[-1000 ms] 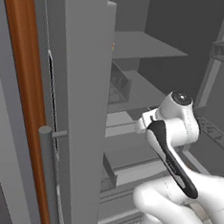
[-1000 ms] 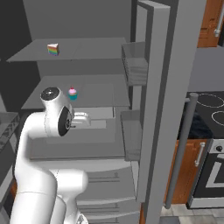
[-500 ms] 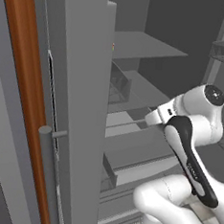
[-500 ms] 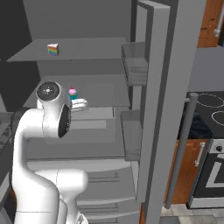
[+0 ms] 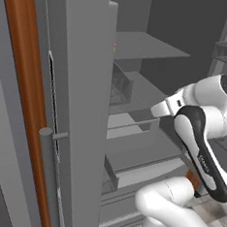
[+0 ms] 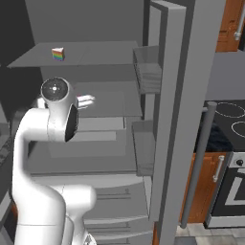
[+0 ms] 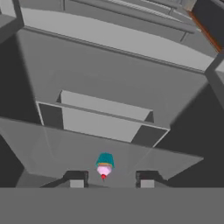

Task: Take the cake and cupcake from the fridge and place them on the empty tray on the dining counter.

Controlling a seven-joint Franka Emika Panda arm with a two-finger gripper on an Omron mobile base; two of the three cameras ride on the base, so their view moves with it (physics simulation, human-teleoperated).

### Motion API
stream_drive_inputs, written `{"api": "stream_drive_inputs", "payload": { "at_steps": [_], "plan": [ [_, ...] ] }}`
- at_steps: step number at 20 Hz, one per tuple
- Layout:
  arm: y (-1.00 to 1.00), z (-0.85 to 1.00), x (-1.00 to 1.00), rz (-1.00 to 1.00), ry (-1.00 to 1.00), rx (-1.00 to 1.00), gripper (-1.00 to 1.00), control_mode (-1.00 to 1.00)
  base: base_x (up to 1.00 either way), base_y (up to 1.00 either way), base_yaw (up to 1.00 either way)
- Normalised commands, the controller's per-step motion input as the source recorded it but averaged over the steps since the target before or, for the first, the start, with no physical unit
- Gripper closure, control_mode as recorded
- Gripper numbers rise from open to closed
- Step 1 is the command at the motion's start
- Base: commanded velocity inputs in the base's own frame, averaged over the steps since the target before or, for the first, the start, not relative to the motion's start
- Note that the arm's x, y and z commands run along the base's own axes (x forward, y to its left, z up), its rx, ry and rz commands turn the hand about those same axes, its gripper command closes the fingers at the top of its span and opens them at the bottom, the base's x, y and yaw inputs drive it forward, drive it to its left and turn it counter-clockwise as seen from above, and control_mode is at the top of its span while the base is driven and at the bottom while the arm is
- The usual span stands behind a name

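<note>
Left base view: the white arm reaches from the near right into the tall grey fridge [image 5: 82, 108], whose door stands open on the left; its wrist sits over the middle shelf.
Right base view: the small wedge-shaped cake slice with rainbow-striped side [image 6: 58, 54] rests on the far left of the top shelf, well apart from the arm; the gripper [image 6: 86, 100] points in over the shelf below.
Hand view: the tiny round cupcake with pink frosting and teal wrapper [image 7: 104, 165] lies between the two dark fingers [image 7: 76, 179], which stand apart, touching nothing.
Step in hand: lining up on the cupcake, not yet grasped.
Next move: likely ease forward around it, then pinch gently.
View difference: the hand view gives the cupcake; the right base view gives the cake.
</note>
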Motion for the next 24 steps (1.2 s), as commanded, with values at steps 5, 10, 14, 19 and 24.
{"api": "stream_drive_inputs", "payload": {
  "at_steps": [5, 10, 14, 19, 24],
  "plan": [
    [0.00, 0.73, -0.06, 0.00, -0.01, 0.00, -1.00, -1.00, 0.00, 0.00, 0.00],
    [0.02, 0.53, 0.00, 0.00, -0.05, 0.00, -1.00, -1.00, 0.00, 0.00, 0.00],
    [0.17, 0.39, 0.07, 0.00, -0.03, 0.00, -1.00, -1.00, 0.00, 0.00, 0.00],
    [0.13, 0.31, 0.11, 0.00, -0.07, 0.02, -1.00, -1.00, 0.00, 0.00, 0.00],
    [0.18, 0.28, 0.20, 0.00, 0.00, 0.00, -1.00, -1.00, 0.00, 0.00, 0.00]
  ]
}}
